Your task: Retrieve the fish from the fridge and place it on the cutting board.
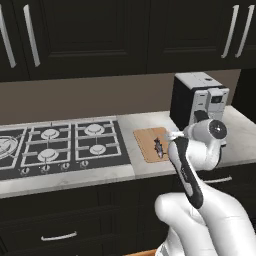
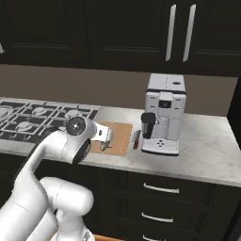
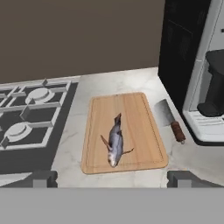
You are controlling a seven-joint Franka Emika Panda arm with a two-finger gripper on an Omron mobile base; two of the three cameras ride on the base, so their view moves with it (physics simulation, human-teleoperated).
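So, gripper (image 3: 112, 178) up over the cutting board (image 3: 144, 131), jaws wide apart, holding nothing, fish (image 3: 115, 142) lying flat on it.

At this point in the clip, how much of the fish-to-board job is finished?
Essentially all of it: the fish lies flat on the cutting board, beside the cleaver. The gripper hovers above with its fingers spread apart, holding nothing. Nothing is left.

**What I cannot make out**

My own forearm covers the cutting board's (image 1: 148, 142) right side in the left base view. The coffee machine (image 3: 197, 70) runs off the hand view's right edge. The hob (image 1: 55, 145) is cropped left.
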